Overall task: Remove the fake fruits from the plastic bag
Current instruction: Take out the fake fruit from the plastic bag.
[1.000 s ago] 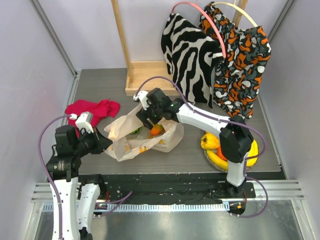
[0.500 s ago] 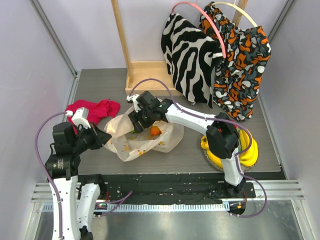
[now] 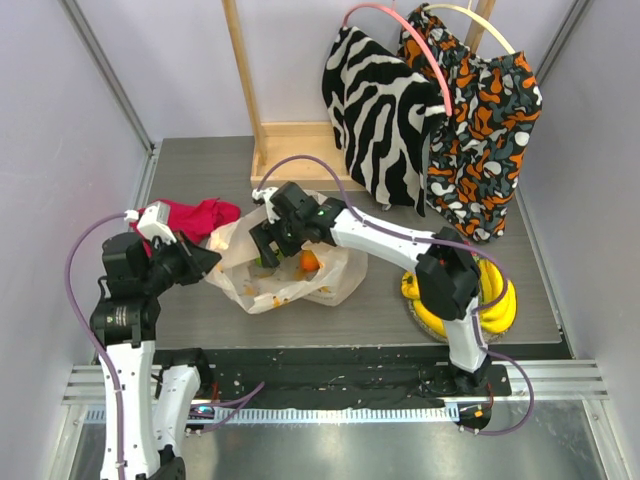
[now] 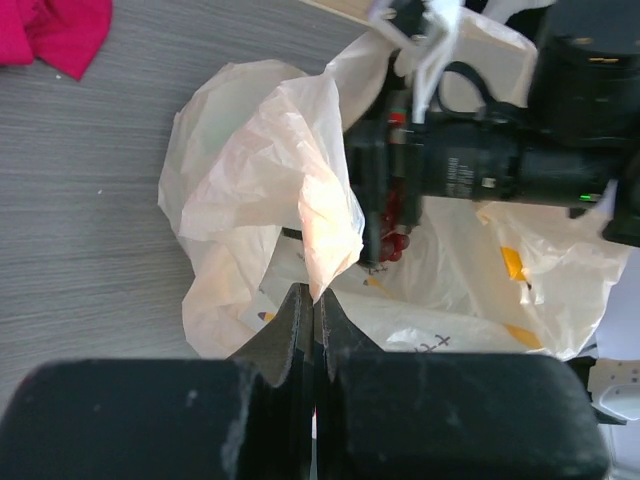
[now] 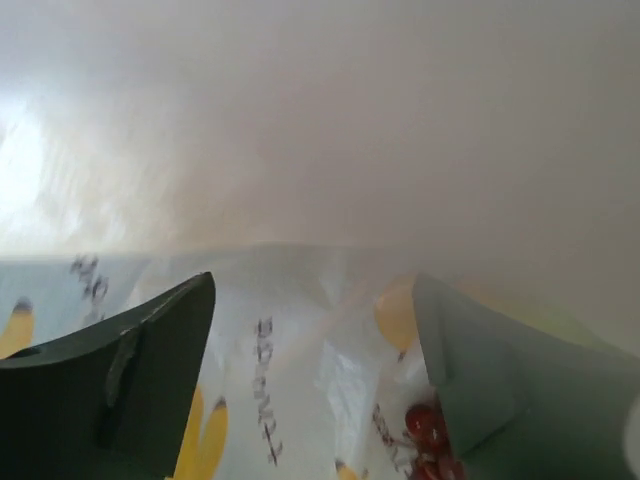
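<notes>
The plastic bag (image 3: 330, 285) lies crumpled mid-table, cream with small banana prints. My left gripper (image 3: 207, 262) is shut on a fold of its edge (image 4: 325, 225), holding the mouth up. My right gripper (image 3: 264, 243) reaches into the mouth with its jaws open, and only bag film (image 5: 300, 150) lies between the fingers (image 5: 150, 340). A small bunch of glossy red grapes (image 5: 428, 428) sits beside the right finger. An orange fruit (image 3: 310, 262) shows inside the bag. In the left wrist view the grapes (image 4: 400, 235) show under the right gripper (image 4: 385, 185).
A tan woven tray (image 3: 425, 322) at the right holds yellow bananas (image 3: 500, 300) and a yellow fruit (image 3: 418, 283). A red cloth (image 3: 195, 215) lies behind my left gripper. A wooden stand (image 3: 290, 150) and two hanging patterned garments (image 3: 390, 110) fill the back.
My right gripper has moved left, deeper into the bag mouth, and its jaws widened. My left gripper has drawn the bag edge up and toward the back.
</notes>
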